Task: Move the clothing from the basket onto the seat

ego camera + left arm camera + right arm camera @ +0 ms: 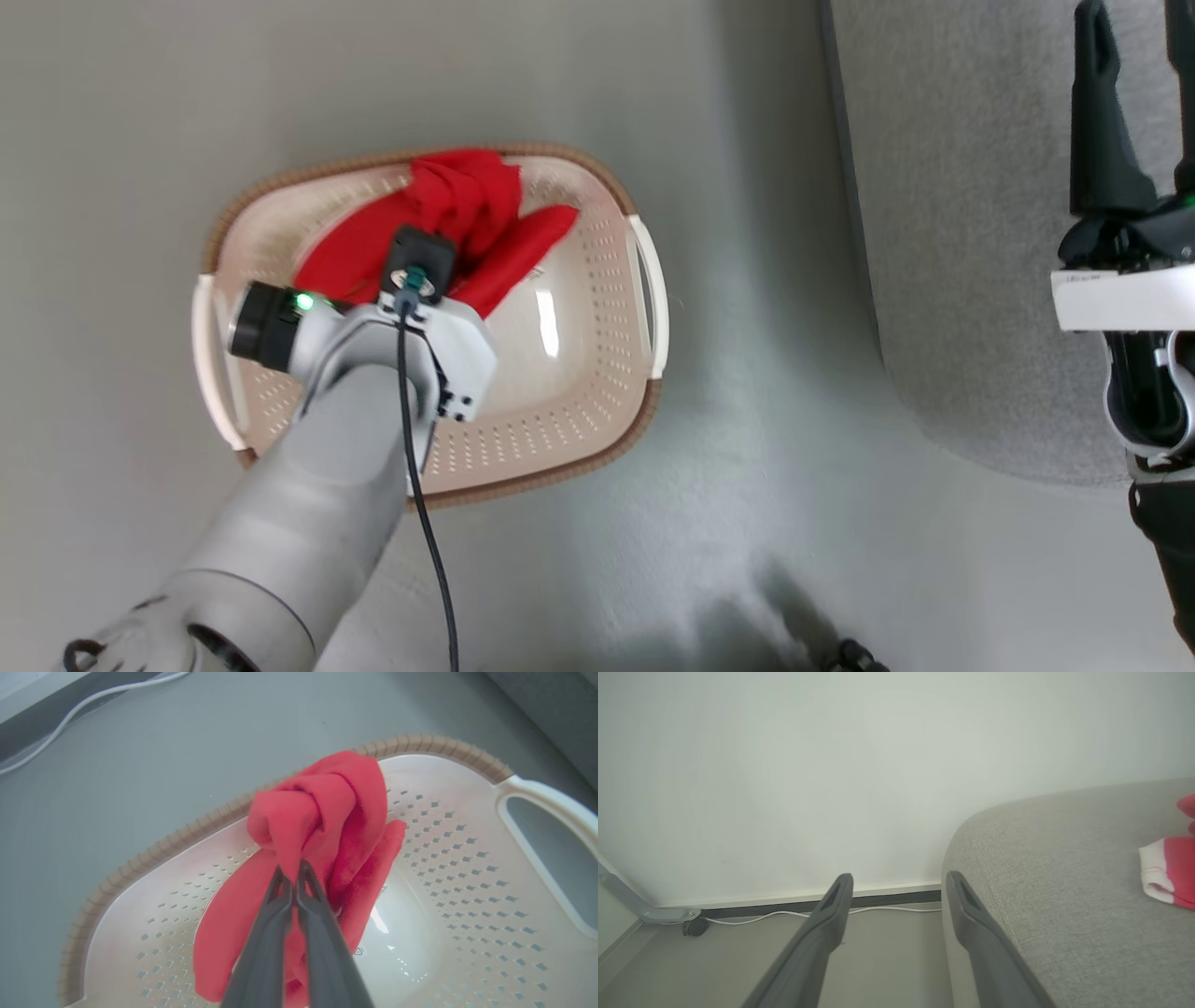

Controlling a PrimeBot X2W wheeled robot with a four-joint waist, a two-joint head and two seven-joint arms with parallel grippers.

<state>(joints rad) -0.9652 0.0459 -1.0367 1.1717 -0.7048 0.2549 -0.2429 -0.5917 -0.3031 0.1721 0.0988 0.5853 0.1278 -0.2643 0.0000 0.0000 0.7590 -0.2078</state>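
L jaws: shut tight, pinching a fold of the clothing (327,807), centre of L wrist frame
R jaws: apart, nothing btwn them, upper right of head frame, over the seat (962,233)
Clothing: red, bunched, inside the basket (560,467), top of bunch against the rim at upper part of basket, rest trailing down to basket bottom
Basket: on floor (140,140), centre-left of head frame, L arm (308,504) reaching in over it
Seat: grey, right side of head frame, apart from basket w/ floor btwn
2nd garment (1169,872): red w/ white trim, lying on seat, right edge of R wrist frame
Cable (784,914): white, along wall base, lower left of R wrist frame
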